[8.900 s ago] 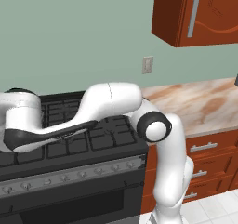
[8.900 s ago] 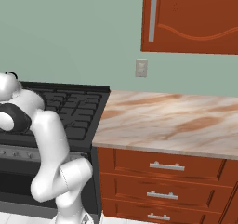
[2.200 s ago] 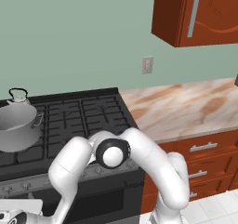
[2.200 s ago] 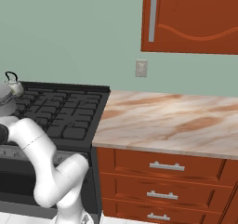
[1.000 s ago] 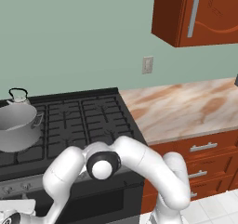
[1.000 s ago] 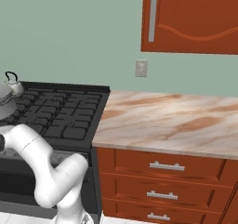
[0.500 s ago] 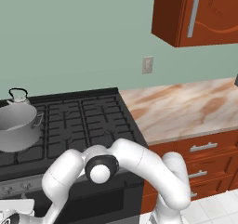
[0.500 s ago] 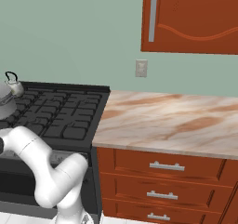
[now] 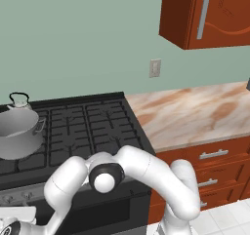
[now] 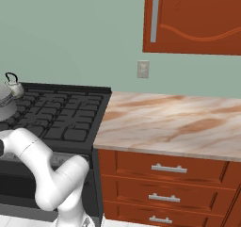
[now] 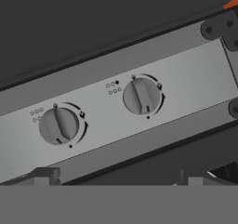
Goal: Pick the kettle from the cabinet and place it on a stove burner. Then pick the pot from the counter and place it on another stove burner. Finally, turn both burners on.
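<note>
Smooth, glossy white arm (image 9: 146, 168) of thick rounded tube links, bulging at the bends. Black joint ring capped with a white dome (image 9: 105, 178). No cables or screws seen; a white logo on a black joint cap.

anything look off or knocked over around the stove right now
Nothing stands out. The pot sits upright on the stove burners at the left, with the kettle upright just behind it. The counter shows no spill and the cabinet door is shut. In the hand view, two knobs face the camera.
</note>
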Controlling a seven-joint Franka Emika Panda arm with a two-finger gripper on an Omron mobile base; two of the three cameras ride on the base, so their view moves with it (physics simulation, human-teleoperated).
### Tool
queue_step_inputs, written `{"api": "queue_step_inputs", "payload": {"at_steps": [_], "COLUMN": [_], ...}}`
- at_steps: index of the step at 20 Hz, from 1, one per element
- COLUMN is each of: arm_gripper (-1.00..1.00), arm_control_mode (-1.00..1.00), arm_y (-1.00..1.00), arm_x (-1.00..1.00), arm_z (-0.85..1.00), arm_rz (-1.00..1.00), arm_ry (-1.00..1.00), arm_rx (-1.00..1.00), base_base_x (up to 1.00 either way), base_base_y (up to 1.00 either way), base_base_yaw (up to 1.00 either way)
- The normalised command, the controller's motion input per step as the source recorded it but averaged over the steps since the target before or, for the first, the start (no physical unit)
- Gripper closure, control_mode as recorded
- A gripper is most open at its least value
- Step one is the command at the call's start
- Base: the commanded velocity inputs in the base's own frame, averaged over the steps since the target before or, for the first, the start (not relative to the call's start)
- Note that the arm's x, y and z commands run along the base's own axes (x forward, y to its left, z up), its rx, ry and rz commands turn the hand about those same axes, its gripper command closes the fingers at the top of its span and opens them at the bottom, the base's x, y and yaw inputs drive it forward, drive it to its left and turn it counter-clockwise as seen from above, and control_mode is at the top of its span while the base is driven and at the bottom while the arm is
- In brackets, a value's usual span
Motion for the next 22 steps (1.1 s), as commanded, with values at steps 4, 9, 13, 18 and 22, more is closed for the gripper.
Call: {"api": "queue_step_inputs", "payload": {"at_steps": [4, 9, 13, 18, 22], "arm_gripper": [-1.00, -1.00, -1.00, -1.00, -1.00], "arm_control_mode": [-1.00, -1.00, -1.00, -1.00, -1.00], "arm_y": [0.08, 0.18, 0.23, 0.15, 0.09], "arm_x": [0.15, 0.16, 0.12, 0.06, 0.00], "arm_z": [0.00, -0.01, -0.06, -0.10, -0.15], "arm_rz": [0.00, 0.00, 0.00, 0.00, 0.00], "arm_ry": [0.00, 0.00, 0.00, 0.00, 0.00], "arm_rx": [0.00, 0.00, 0.00, -0.01, -0.02], "base_base_x": [0.00, 0.00, 0.00, 0.00, 0.00], "base_base_y": [0.00, 0.00, 0.00, 0.00, 0.00], "base_base_yaw": [0.00, 0.00, 0.00, 0.00, 0.00]}}
